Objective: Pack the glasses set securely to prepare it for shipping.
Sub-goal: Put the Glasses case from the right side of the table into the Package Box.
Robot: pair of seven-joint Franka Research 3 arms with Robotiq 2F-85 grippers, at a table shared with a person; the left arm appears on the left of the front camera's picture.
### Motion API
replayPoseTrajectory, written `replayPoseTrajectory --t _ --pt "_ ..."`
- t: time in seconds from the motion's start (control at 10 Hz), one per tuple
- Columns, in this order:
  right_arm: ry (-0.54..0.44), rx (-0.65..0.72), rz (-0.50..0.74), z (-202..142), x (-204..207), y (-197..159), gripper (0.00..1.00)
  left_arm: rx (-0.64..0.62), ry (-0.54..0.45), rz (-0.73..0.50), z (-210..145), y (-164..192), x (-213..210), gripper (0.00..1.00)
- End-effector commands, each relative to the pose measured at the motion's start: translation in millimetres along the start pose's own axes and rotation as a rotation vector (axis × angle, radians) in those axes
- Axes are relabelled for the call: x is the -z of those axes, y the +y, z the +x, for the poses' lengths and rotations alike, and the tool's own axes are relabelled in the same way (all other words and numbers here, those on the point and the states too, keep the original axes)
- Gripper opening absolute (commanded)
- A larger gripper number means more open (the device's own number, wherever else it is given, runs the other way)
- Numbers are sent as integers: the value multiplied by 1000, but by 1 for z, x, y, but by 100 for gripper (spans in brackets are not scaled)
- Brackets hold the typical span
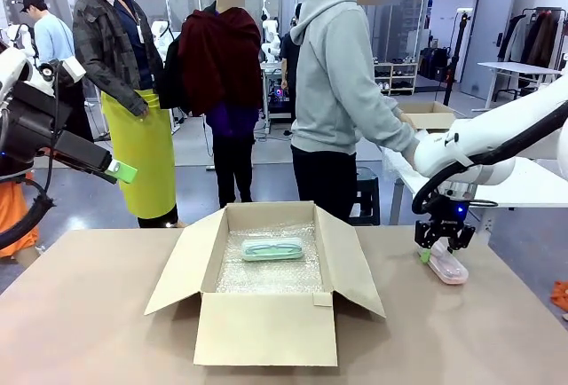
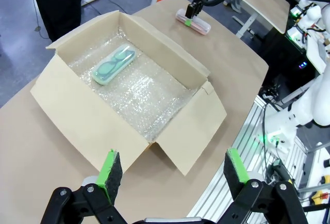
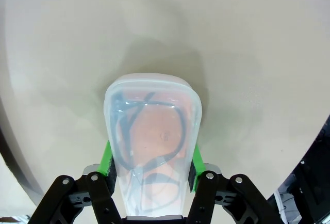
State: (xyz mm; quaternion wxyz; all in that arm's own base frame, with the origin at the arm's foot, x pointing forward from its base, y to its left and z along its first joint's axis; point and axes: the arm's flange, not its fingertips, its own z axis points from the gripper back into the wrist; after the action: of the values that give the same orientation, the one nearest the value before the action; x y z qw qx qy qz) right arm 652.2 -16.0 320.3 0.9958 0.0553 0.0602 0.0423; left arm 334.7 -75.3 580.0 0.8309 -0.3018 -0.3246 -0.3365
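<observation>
Pink-tinted case (image 3: 152, 131) lies on the table (image 1: 89, 314) right of the cardboard box (image 1: 266, 332), and my right gripper (image 3: 151, 163) is clamped on its sides. Mint case (image 1: 272, 248) rests on bubble wrap (image 1: 266, 277) inside the box. My left gripper (image 2: 174, 168) hangs spread wide, holding nothing.

Pink case (image 3: 152, 146), near end unseen at right wrist view's bottom edge
</observation>
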Motion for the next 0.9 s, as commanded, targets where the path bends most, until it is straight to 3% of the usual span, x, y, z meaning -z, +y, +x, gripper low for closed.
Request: replayPoseTrajectory --t 0.0,0.2,0.6,0.8 --pt "-1 -9 -29 -19 -40 8 28 -2 -9 -19 1 -1 -1 100" --pt "-29 -102 -58 -50 -94 26 28 -2 -9 -19 1 -1 -1 100" --pt "-36 -202 -114 -63 -129 54 28 -2 -9 -19 1 -1 -1 100" --pt "-71 -401 -141 -67 -151 93 28 -2 -9 -19 1 -1 -1 100"
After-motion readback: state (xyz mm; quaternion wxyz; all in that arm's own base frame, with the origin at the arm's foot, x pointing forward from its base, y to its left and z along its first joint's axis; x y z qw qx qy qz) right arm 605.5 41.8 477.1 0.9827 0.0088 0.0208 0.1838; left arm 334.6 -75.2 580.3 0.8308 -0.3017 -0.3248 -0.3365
